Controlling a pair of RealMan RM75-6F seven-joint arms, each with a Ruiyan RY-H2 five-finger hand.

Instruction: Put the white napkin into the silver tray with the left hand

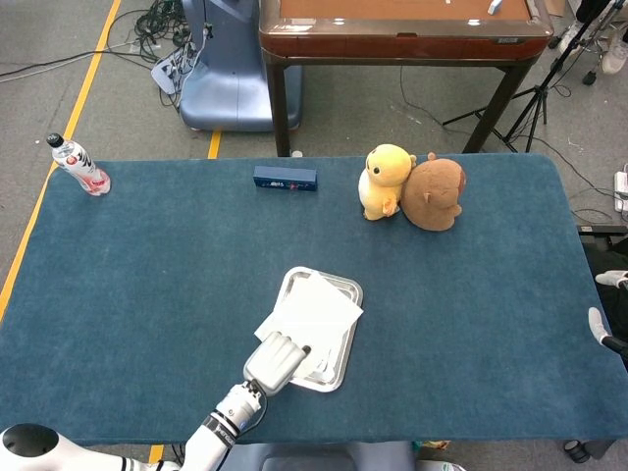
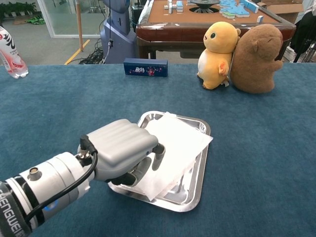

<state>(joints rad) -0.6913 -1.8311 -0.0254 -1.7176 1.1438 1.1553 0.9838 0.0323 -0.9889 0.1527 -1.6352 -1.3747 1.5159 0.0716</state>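
Note:
The silver tray [image 1: 339, 371] [image 2: 196, 190] sits near the table's front edge, a little left of centre. The white napkin [image 1: 312, 306] [image 2: 178, 143] lies spread over it, with its left corner sticking out past the tray's left rim. My left hand [image 1: 275, 361] [image 2: 121, 148] is at the tray's near-left corner. Its fingers curl down over the napkin's left edge but no longer grip it. A small grey piece that looks like my right hand [image 1: 597, 322] shows off the table's right edge, too little of it to tell its state.
A yellow plush [image 1: 385, 182] [image 2: 218, 47] and a brown plush [image 1: 434, 193] [image 2: 254, 52] stand at the back right. A dark blue box [image 1: 285, 178] [image 2: 145, 67] lies at the back centre. A water bottle [image 1: 80, 165] [image 2: 11, 52] stands at the far left corner.

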